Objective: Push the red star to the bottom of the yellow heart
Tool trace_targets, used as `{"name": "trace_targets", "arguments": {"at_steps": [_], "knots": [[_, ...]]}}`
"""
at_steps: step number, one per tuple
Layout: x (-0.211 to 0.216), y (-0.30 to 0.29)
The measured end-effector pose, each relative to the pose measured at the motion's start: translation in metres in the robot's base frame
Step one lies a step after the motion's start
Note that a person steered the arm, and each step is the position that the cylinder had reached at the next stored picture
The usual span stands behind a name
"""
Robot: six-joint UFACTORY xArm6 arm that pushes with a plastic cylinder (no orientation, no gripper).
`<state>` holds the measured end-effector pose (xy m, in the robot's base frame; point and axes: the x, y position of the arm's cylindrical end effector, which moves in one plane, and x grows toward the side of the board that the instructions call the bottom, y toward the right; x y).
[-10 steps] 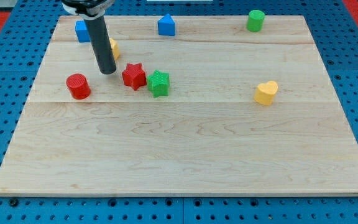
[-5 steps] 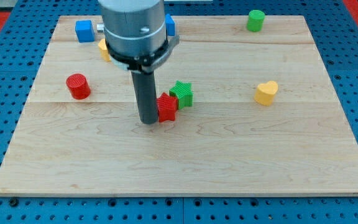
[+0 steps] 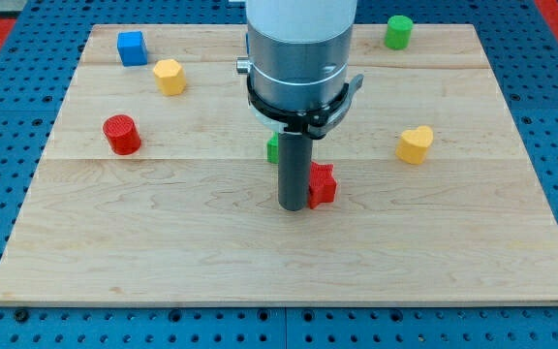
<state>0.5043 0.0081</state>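
Blue pegboard framed the pale wooden desk (image 3: 163, 242), and my tip (image 3: 292, 207) stood near its middle, touching the red star (image 3: 323, 184) on that block's left side as the view has it. This rod carries no jaws, so nothing was open, closed or clamped. The yellow heart (image 3: 416, 144) lay up and to the view's right of my tip, apart from the star. A green block (image 3: 273, 147), mostly hidden behind the rod, sat just above my tip. Far to the view's left were a red cylinder (image 3: 121, 134), a yellow block (image 3: 170, 76) and a blue cube (image 3: 132, 47); a green cylinder (image 3: 399, 31) stood toward the top right.
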Motion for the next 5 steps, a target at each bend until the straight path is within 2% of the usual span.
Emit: {"name": "trace_targets", "arguments": {"at_steps": [5], "knots": [[-0.0124, -0.0083]]}}
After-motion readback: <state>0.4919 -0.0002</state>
